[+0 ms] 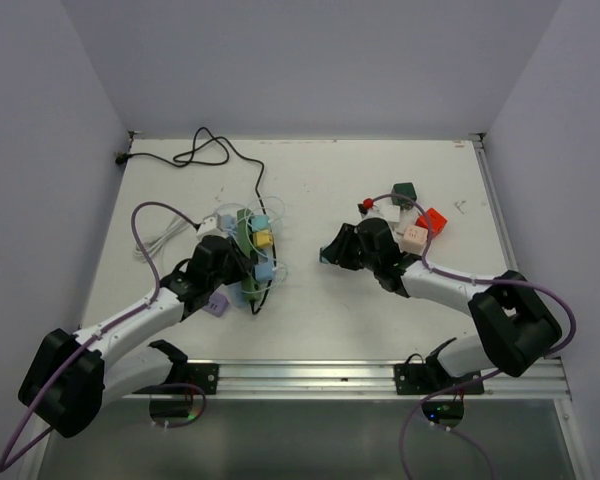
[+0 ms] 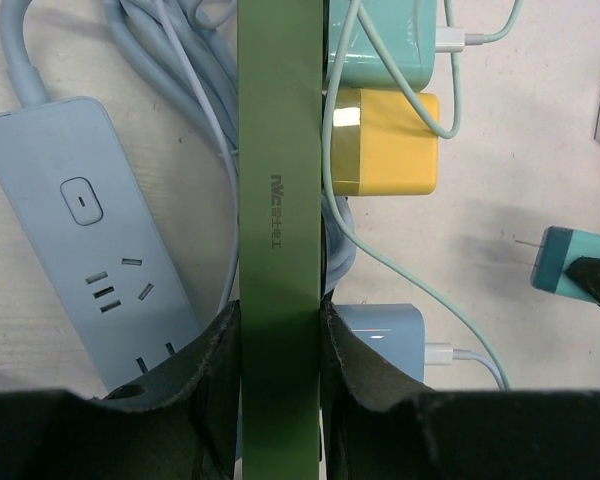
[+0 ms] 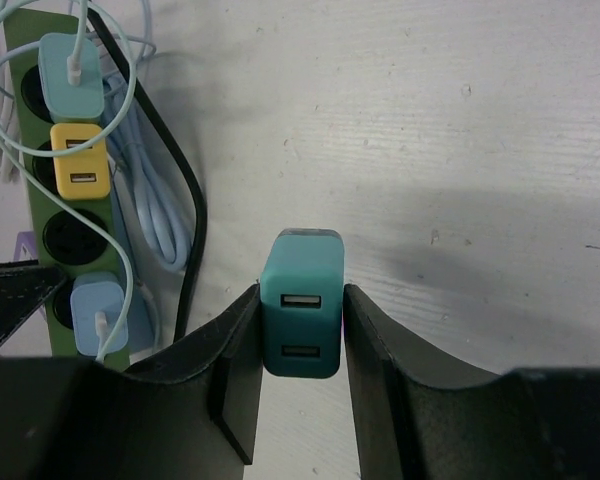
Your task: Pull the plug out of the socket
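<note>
The socket [image 2: 280, 200], a long dark green strip, lies left of centre on the table [image 1: 245, 238]. My left gripper [image 2: 280, 330] is shut on its edge, one finger on each side. The plug [image 3: 302, 300], a teal USB charger block, is off the strip and sits between the fingers of my right gripper [image 3: 300, 335], which is just above the table. The left wrist view shows the plug [image 2: 570, 262] with its bare prongs pointing towards the strip. One round outlet [image 3: 68, 237] on the socket stands vacant.
Yellow [image 2: 385, 143], pale teal [image 2: 380, 45] and light blue [image 2: 380, 335] chargers stay plugged in the green strip. A light blue strip [image 2: 80, 250] lies beside it. Loose coloured adapters [image 1: 415, 215] sit at the right. A black cord [image 1: 220, 155] runs to the back.
</note>
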